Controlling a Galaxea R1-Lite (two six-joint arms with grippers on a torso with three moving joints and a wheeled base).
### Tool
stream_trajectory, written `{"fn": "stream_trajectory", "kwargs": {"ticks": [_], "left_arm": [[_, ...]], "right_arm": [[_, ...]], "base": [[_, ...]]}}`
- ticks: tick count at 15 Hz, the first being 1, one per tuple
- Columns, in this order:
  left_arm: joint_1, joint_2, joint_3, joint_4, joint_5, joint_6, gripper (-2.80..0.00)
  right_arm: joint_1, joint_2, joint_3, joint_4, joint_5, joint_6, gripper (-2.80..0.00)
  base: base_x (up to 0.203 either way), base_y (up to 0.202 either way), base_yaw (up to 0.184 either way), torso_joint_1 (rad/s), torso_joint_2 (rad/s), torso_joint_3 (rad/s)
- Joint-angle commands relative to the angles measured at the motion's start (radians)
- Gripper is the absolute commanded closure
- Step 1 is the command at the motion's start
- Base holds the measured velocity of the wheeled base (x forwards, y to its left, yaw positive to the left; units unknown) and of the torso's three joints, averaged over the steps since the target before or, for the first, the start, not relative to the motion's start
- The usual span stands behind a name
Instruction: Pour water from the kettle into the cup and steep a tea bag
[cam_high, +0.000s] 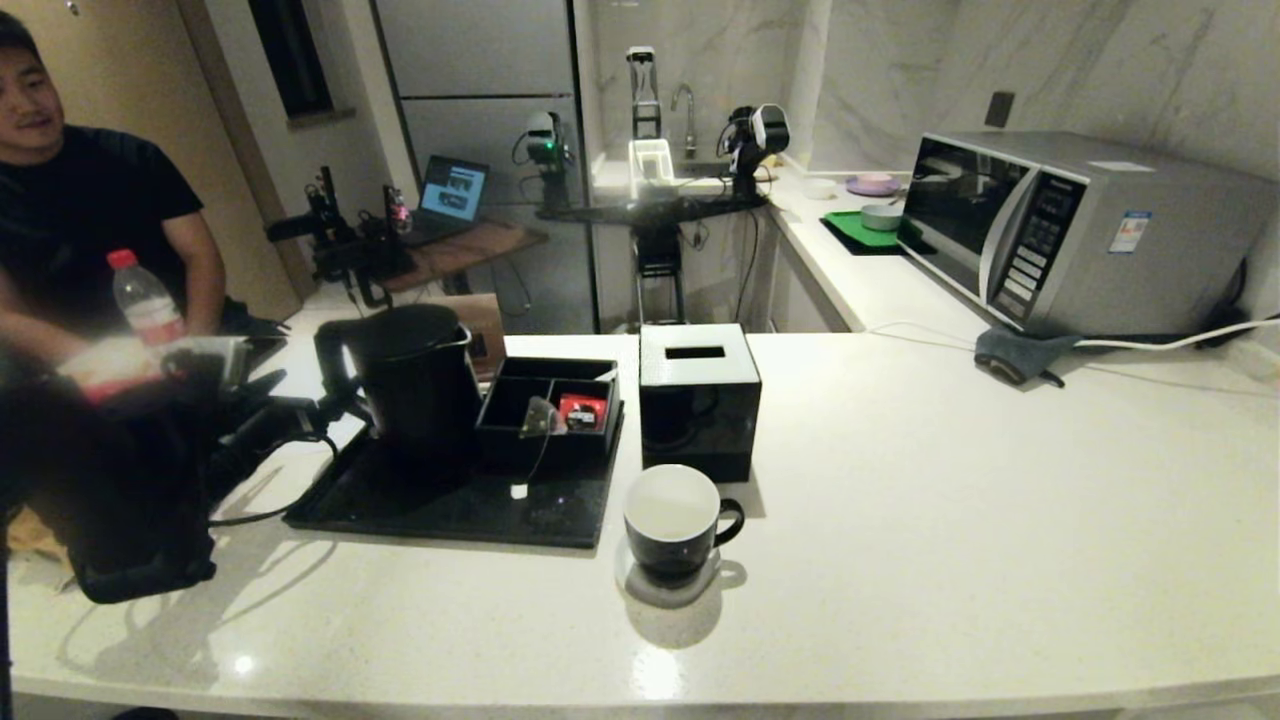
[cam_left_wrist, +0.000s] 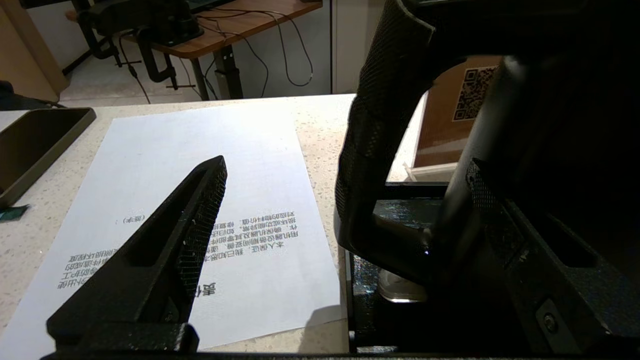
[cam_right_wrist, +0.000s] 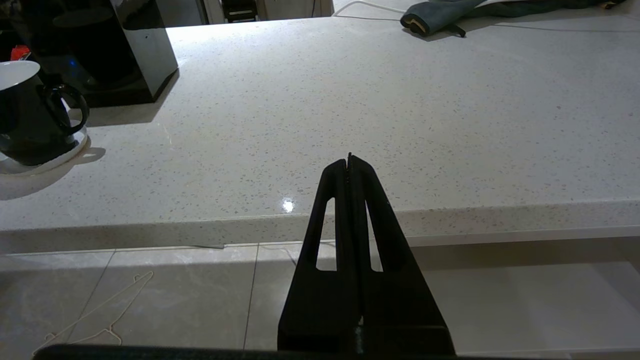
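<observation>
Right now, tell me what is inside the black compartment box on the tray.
The compartment box holds the tea bag, its string trailing out, and a red packet. Its rear compartments look dark; the walls hide their floors.

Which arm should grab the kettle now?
Left. The left gripper is open with the kettle handle between its fingers. The right gripper is shut, off the counter's edge.

The left tool (cam_high: 300, 415) merges into dark blur beside the kettle (cam_high: 415, 375); the kettle's spout shows at the right of its rim.

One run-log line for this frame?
left gripper: open, straddling kettle handle | right gripper: shut, parked above and just past counter edge | cup: empty
</observation>
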Motion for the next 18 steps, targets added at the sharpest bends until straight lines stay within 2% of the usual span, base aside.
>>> {"fn": "stream_trajectory", "kwargs": {"ticks": [1, 18], "left_arm": [[-0.002, 0.025, -0.021, -0.048, -0.002, -0.001, -2.80], [-0.020, 0.128, -0.196, -0.048, 0.006, -0.002, -2.80]], "right_arm": [[0.000, 0.001, 0.000, 0.000, 0.000, 0.000, 0.00], [0.000, 0.001, 0.000, 0.000, 0.000, 0.000, 0.00]], "base": [[0.000, 0.000, 0.000, 0.000, 0.00, 0.000], [0.000, 0.000, 0.000, 0.000, 0.00, 0.000]]}}
